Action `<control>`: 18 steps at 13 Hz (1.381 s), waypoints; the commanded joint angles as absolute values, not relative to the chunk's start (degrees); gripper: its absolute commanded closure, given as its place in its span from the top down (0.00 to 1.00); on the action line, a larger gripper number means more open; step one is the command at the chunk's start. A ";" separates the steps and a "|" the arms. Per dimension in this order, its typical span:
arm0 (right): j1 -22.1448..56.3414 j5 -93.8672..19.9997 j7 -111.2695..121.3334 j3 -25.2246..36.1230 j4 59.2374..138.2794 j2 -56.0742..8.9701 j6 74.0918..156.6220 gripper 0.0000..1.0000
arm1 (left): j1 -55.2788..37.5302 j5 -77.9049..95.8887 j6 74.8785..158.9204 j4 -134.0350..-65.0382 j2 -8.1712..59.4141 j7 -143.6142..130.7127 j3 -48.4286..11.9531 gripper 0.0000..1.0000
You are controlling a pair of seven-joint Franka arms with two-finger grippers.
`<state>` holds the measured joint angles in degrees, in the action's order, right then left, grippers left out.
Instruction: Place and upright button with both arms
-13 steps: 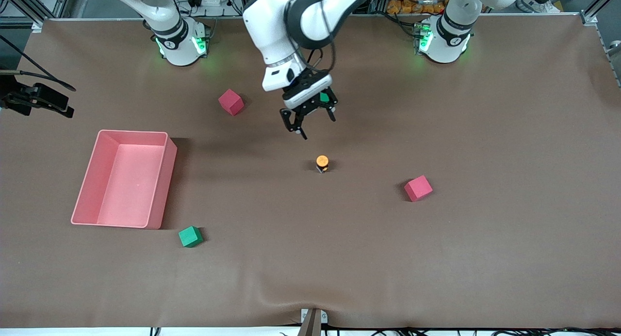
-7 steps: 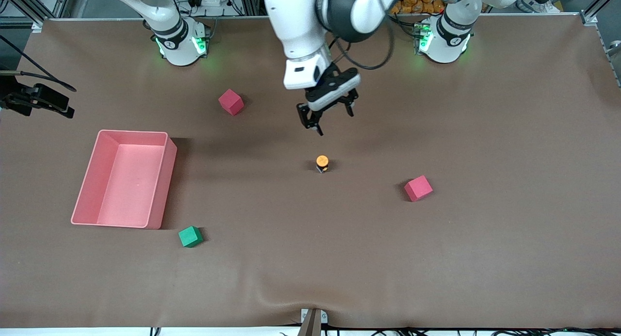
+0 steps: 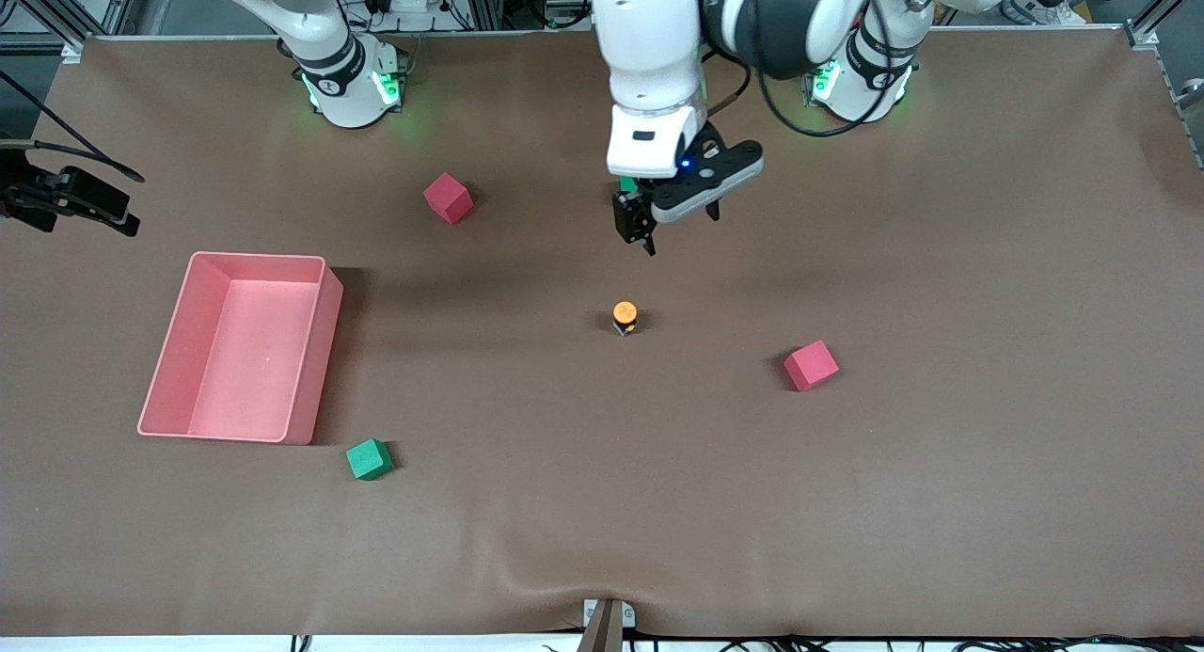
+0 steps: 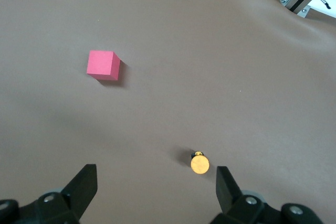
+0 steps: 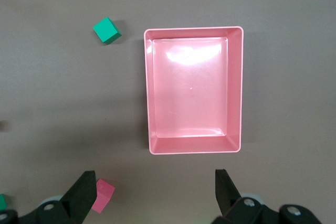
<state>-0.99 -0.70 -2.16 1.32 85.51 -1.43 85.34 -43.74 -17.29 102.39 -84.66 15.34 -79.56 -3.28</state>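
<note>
Tiny orange-capped black push-button (image 3: 625,316) stands upright, judged light, rigid, tippy; best gripped at body. Left gripper (image 3: 673,221), fingers apart, is held over bare brown mat (image 3: 941,257) near the button; right gripper (image 5: 153,192), fingers apart, waits over pink plastic bin (image 5: 148,93), well apart from the button.

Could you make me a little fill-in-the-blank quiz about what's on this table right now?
1. The button stands upright with its ____ cap on top.
2. The pink tray holds ____ cubes.
3. The left gripper hangs over the table with its fingers ____.
4. The cube nearest the front camera is the ____ cube.

Missing words: orange; no; open; green
</note>
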 commanded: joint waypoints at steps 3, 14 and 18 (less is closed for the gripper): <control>-1.32 -0.26 -2.90 1.32 86.48 -0.97 84.64 1.00 | -36.76 -8.72 99.68 -86.66 10.38 -70.25 -5.01 1.00; -1.23 -0.26 -2.90 1.23 87.19 -0.79 85.17 1.00 | -0.72 -2.29 88.79 -86.75 4.05 -41.61 -27.69 1.00; -1.32 -0.26 -2.99 1.32 87.19 -0.70 84.90 1.00 | -0.53 -1.93 89.73 -86.66 3.51 -36.84 -22.25 1.00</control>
